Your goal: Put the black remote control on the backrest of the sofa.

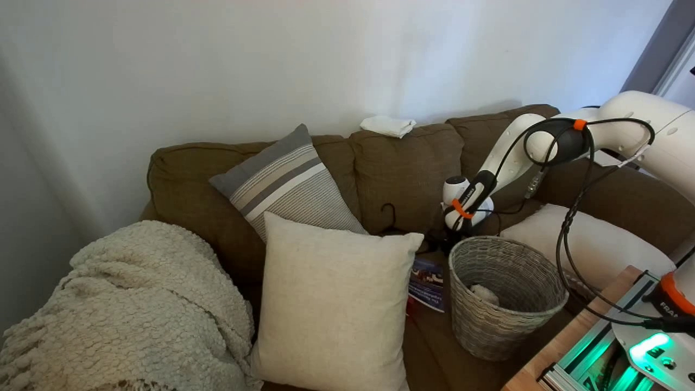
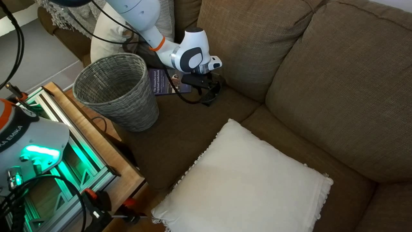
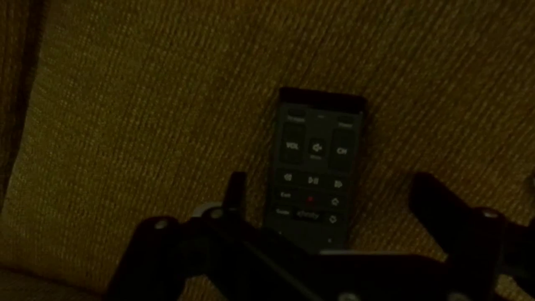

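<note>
The black remote control (image 3: 315,163) lies face up on the brown seat fabric in the wrist view. Its lower end is hidden behind my gripper's body. My gripper (image 3: 330,179) is open, one finger on each side of the remote with a gap to both. In an exterior view my gripper (image 2: 208,95) points down low over the sofa seat, where I cannot tell the remote from the dark fingers. In an exterior view the gripper (image 1: 448,241) is partly behind the basket and the remote is hidden. The sofa's backrest (image 1: 407,176) rises behind the gripper; it also shows here (image 2: 338,80).
A wicker basket (image 1: 461,304) stands close to the gripper. A magazine (image 2: 161,82) lies on the seat. A black hanger (image 1: 389,214) and striped grey pillow (image 1: 293,184) are nearby. Cream pillows (image 1: 336,304) (image 2: 244,183) lie around. A white cloth (image 1: 388,125) sits atop the backrest.
</note>
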